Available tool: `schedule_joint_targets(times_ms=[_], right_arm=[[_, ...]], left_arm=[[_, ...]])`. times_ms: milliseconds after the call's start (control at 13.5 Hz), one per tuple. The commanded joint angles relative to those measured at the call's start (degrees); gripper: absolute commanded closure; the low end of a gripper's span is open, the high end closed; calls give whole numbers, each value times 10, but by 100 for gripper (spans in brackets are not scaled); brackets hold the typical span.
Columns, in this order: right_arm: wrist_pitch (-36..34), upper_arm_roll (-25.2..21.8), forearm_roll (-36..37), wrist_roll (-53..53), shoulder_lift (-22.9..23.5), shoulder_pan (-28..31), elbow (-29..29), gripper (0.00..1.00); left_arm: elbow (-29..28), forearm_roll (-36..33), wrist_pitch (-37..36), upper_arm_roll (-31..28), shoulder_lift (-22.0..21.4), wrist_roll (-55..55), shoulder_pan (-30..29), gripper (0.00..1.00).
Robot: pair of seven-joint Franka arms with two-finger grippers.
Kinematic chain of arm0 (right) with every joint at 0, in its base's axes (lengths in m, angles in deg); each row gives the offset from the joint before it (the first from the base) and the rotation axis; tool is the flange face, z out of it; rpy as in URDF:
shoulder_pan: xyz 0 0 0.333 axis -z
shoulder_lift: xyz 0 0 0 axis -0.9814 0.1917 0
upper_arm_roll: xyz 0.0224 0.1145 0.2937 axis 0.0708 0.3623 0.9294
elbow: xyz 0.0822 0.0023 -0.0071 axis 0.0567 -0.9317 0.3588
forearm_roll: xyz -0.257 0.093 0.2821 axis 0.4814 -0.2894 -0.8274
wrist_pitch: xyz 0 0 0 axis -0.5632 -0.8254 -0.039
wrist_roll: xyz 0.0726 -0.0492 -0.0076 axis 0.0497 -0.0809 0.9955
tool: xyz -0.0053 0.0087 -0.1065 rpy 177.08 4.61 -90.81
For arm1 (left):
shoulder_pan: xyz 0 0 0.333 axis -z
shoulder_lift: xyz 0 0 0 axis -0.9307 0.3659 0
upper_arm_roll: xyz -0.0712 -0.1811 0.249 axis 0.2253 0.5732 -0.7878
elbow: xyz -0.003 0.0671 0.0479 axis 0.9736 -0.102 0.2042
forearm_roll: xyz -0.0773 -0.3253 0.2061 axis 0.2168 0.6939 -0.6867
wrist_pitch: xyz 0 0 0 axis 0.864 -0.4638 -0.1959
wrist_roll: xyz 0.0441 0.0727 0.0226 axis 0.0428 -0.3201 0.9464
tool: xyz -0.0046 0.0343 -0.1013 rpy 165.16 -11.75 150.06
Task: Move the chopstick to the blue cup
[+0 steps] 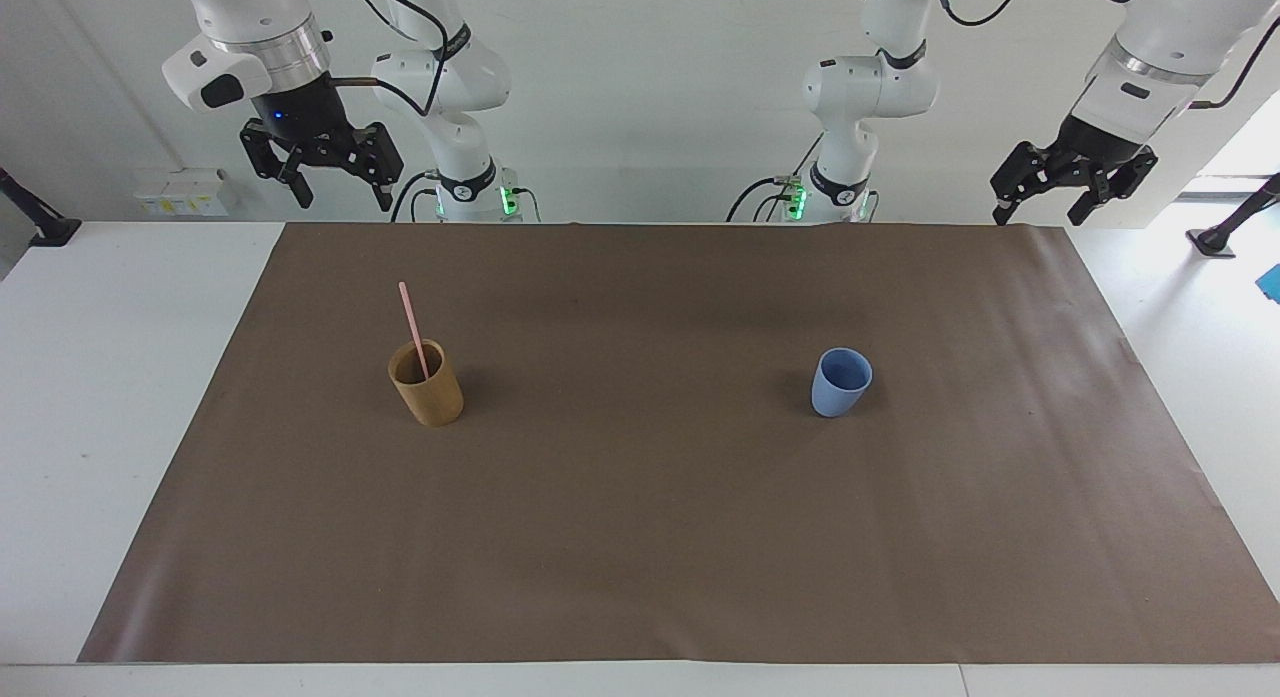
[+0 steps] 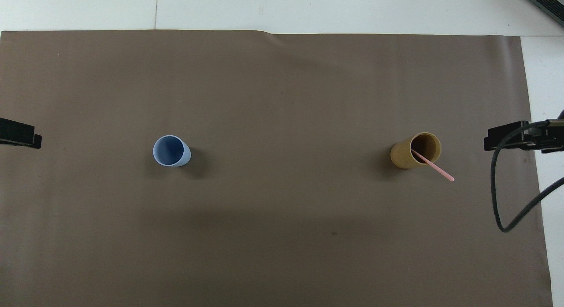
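Observation:
A pale pink chopstick stands in the tan wooden-looking cup toward the right arm's end of the table, its top leaning toward the robots. The light-blue cup stands upright and empty toward the left arm's end. My right gripper hangs open and empty over the mat's edge at its own end. My left gripper hangs open and empty over the mat's edge at its own end. Both arms wait, well apart from the cups.
A brown mat covers most of the white table; both cups stand on it. A black cable loops from the right gripper. A dark object lies at the table's corner farthest from the robots.

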Motion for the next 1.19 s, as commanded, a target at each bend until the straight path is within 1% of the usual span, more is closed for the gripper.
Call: schedule_joint_targets(times_ms=[0, 520, 743, 966, 1115], right_arm=[[-4, 2, -4, 8, -4, 7, -3, 0], [-3, 2, -3, 8, -4, 7, -3, 0], [-3, 2, -4, 8, -4, 7, -3, 0], [-3, 2, -4, 8, -4, 7, -3, 0], [-3, 2, -4, 8, -4, 7, -3, 0]], left_arm=[[-12, 3, -6, -6, -15, 0, 9, 0], [-8, 2, -11, -12, -14, -1, -1, 0], [-12, 2, -9, -10, -16, 2, 7, 0], [-38, 3, 15, -9, -21, 3, 9, 0], [-81, 3, 68, -6, -21, 6, 10, 0]])
